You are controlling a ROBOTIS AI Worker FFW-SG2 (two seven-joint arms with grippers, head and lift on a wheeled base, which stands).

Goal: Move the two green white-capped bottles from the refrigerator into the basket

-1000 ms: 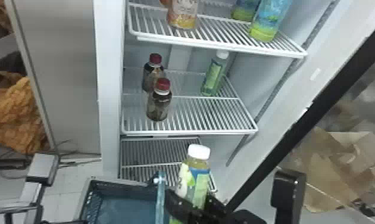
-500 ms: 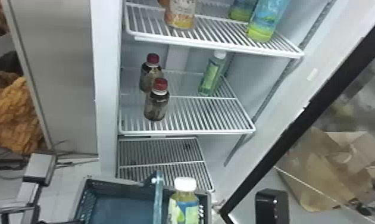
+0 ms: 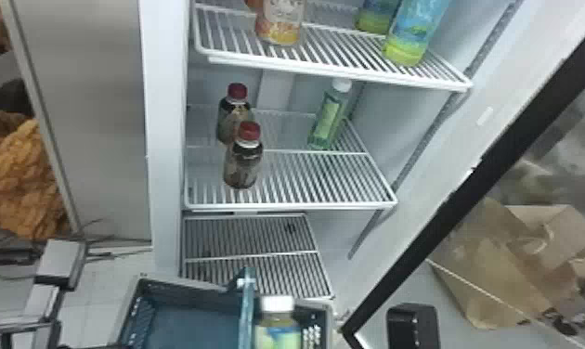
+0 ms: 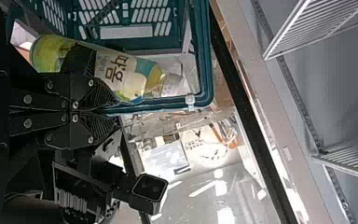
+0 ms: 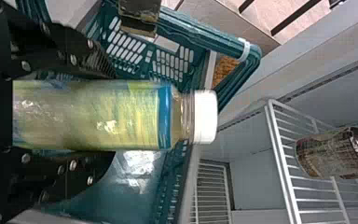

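In the head view, a black part of my right gripper (image 3: 413,325) stands at the bottom right. In the right wrist view my right gripper (image 5: 109,114) is shut around a yellow-green white-capped bottle (image 5: 98,114); that bottle (image 3: 277,332) appears upright beside the raised handle (image 3: 247,311), overlapping the right part of the basket (image 3: 129,315). A second, green white-capped bottle (image 3: 328,118) stands toward the back right of the middle shelf (image 3: 291,205). My left gripper (image 4: 116,111) has its fingers together on the teal basket handle (image 4: 168,103), just beside the held bottle (image 4: 116,72).
Two red-capped dark bottles (image 3: 243,160) occupy the middle shelf's left side. Larger bottles (image 3: 410,37) rest on the upper shelf (image 3: 333,69). The black-edged open door (image 3: 445,216) slants along the right, and the refrigerator's left wall (image 3: 166,139) borders the shelves.
The held bottle has moved down and slightly left in the head view, lower against the basket. My right arm has dropped and swung a little left, its fingers leaving the view's bottom edge.
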